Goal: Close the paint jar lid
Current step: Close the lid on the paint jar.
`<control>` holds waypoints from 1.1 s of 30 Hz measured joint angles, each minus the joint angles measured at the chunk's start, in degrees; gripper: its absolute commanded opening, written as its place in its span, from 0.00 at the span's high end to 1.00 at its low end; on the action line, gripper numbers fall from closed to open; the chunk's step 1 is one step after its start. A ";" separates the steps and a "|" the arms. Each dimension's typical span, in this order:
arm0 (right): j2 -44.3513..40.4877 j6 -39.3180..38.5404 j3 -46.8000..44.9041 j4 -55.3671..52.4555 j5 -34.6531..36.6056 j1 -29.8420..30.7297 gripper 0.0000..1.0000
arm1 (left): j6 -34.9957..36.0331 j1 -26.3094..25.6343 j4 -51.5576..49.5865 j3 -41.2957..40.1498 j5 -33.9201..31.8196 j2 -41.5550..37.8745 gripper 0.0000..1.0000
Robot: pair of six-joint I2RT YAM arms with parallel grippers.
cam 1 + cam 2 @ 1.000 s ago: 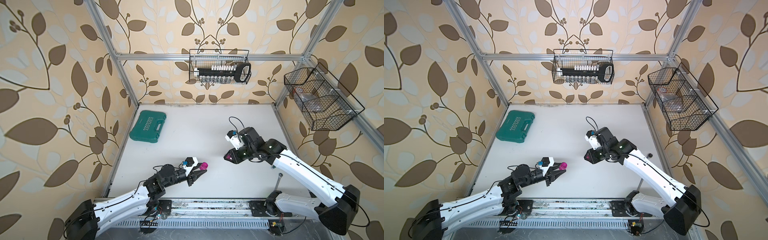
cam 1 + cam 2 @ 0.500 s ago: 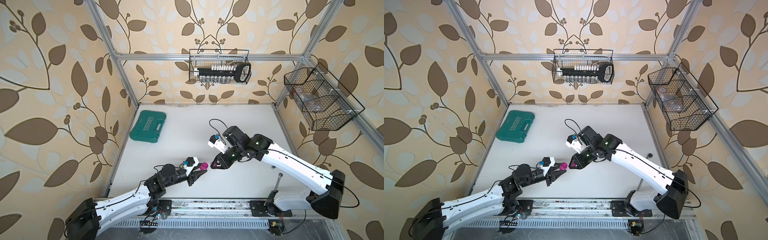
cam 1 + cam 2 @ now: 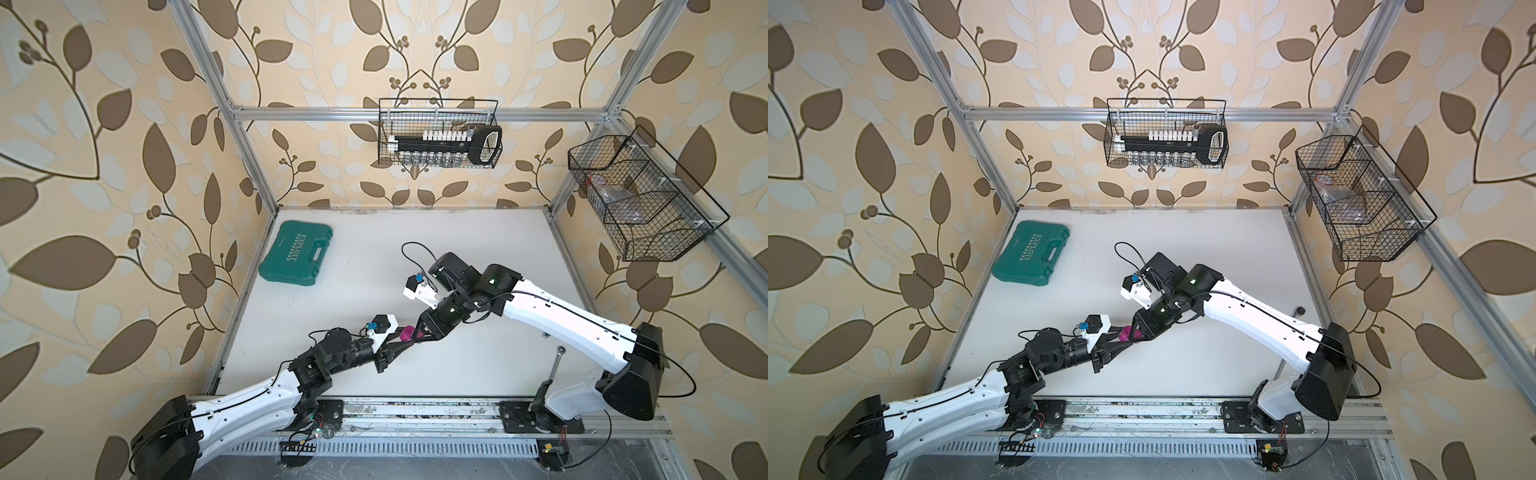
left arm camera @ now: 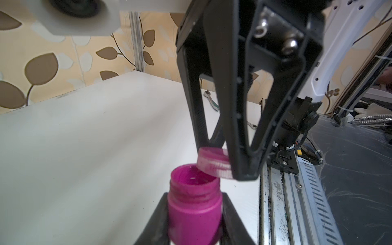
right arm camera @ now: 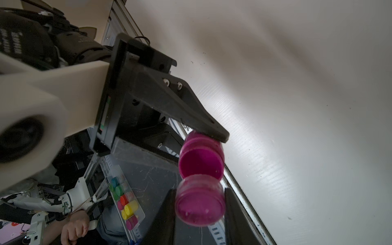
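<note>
Left wrist view shows the small squat paint jar (image 4: 194,210) of glossy magenta plastic pinched by its body between the black jaws of the left gripper (image 4: 195,198). Its mouth is open and it is held above the white table (image 4: 84,148). A second ago the right arm was well apart; it has since swung across while the left arm kept still. The right gripper (image 4: 228,160) now clamps its jaws on the rim of the flat round pale-pink lid (image 4: 212,164), carrying it just above the jar's mouth and off to one side. The lid sits tilted, its lower edge at the jar's rim; whether they touch cannot be told. The approach looks done, so levelling, centring and twisting remain.

Both top views place the jar (image 3: 407,332) where the two gripper tips meet, near the table's front middle.

The jar's neck carries moulded thread ridges, and paint smears its inner wall. The lid is paler, slightly translucent, with a finely ribbed skirt. Seen in the right wrist view, lid and mouth are round and near equal in width, so little misalignment will be tolerated.
</note>
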 measured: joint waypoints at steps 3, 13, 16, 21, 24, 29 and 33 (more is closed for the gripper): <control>0.35 0.02 0.61 -0.31 0.00 0.00 0.70 | 0.00 0.02 0.07 0.00 0.20 0.00 0.85; 2.23 -0.02 2.84 -0.39 0.02 0.00 0.70 | -0.02 0.02 -0.02 0.00 0.46 -0.04 0.85; 3.02 -0.07 3.30 -0.61 0.02 0.00 0.70 | -0.02 0.02 -0.50 0.00 0.46 -0.04 0.85; 4.33 -0.48 3.72 -0.57 -0.39 -0.04 0.70 | -0.02 0.00 -0.55 -0.33 0.55 -0.07 0.85; 5.01 -0.85 4.09 -0.63 -0.46 -0.04 0.70 | -0.02 0.02 -0.57 -0.46 0.55 -0.07 0.85; 5.79 -1.66 4.33 -0.94 -1.11 -0.09 0.70 | 0.00 0.02 -0.83 -0.63 0.61 -0.17 0.85; 6.91 -3.69 4.85 -1.81 -2.14 -0.17 0.70 | 0.00 0.02 -1.38 -0.90 0.87 -0.52 0.85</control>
